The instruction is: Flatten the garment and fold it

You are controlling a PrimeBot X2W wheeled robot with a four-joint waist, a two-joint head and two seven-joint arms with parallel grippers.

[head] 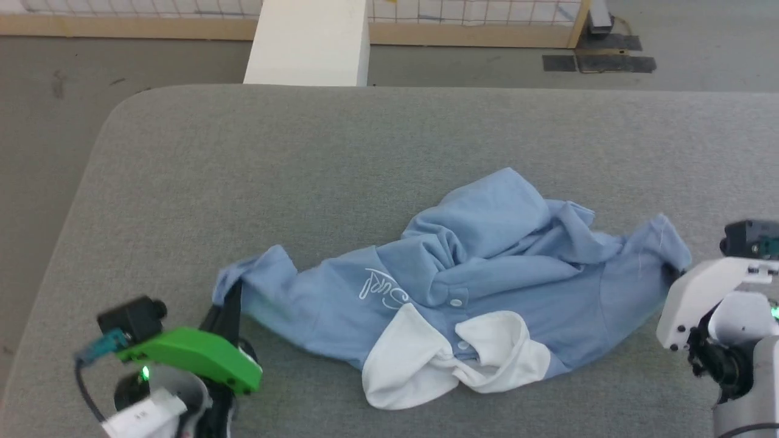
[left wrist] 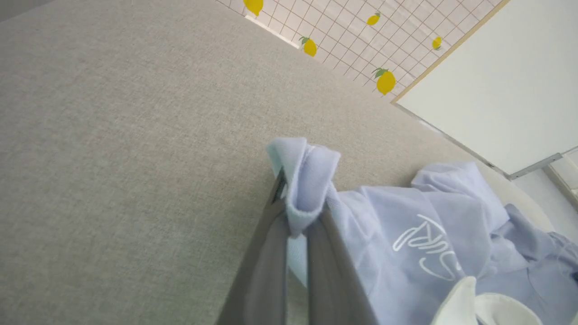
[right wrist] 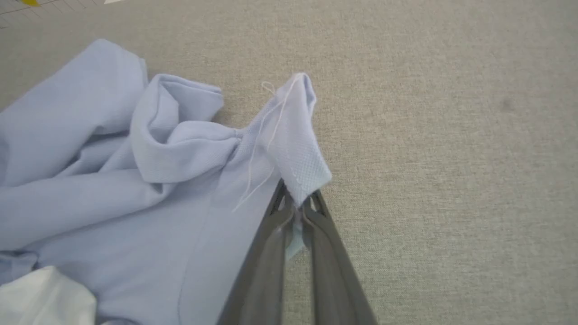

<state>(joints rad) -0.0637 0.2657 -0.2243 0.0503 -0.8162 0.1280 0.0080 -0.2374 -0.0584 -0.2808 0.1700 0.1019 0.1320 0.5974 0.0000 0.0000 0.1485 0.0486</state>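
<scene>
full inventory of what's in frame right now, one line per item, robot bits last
garment: 1, light blue and white, crumpled on the table, towards its near right.
table: 1, grey fabric top, under the garment.
white block: 1, white, just past the table's far edge.
grid panel: 1, white grid with yellow lemons, wooden frame, along the far floor.
black mats: a few, black, on the floor at the far right.
floor: 1, grey, around the table.
left gripper: 1, dark fingers, shut on the garment's left end.
right gripper: 1, dark fingers, shut on the garment's right end.
</scene>
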